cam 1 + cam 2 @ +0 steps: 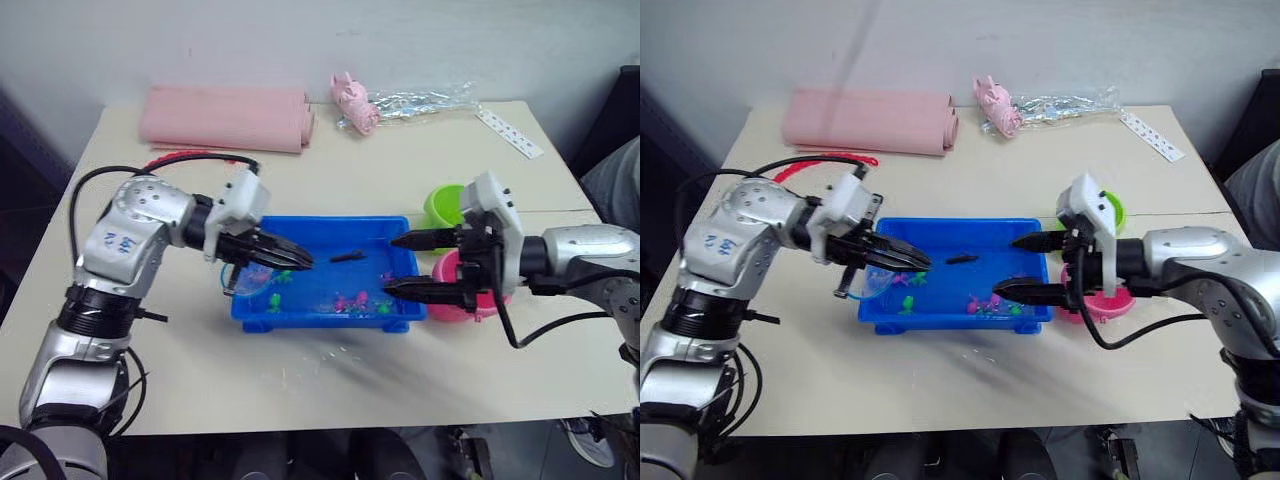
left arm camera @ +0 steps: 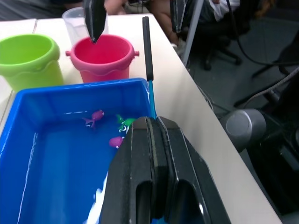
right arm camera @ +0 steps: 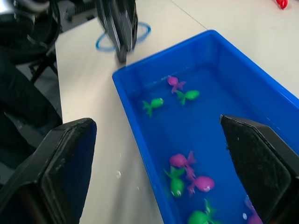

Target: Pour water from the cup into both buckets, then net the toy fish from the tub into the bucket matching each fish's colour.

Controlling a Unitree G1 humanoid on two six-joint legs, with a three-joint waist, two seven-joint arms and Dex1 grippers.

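**Net handle points from the left gripper toward the open right gripper**

Left eye view: the tub (image 1: 330, 230) sits mid-bench, nearer the front edge, its length running left to right. The left gripper (image 1: 290, 258) reaches in over the tub's left end with its fingers closed on the net (image 1: 247, 286). The light-blue ring hangs at the tub's left front corner. The dark handle (image 1: 350, 256) lies along the tub's length, and its free end points at the right gripper (image 1: 422, 265). That gripper is spread wide over the tub's right end and holds nothing. The toy fish (image 1: 350, 300) cluster along the tub's front wall, mostly toward its right end.

Right eye view: the green bucket (image 1: 1110, 212) and pink bucket (image 1: 1110, 300) stand just beyond the tub's right end, largely behind the right arm.

Left wrist view: the handle runs straight out from the closed fingers toward the pink bucket, along the tub's front wall. Its tip lies between the right gripper's two fingers (image 2: 95, 18). The cup (image 2: 74, 22) stands behind the buckets.

Right wrist view: pink and green fish float below the open fingers, and the ring lies outside the tub's far end, behind the left gripper.

My judgement is that the next move depends on this line-up. The right gripper is the nearer one to the handle's free end, while the fish lie toward both ends, some close to the ring.
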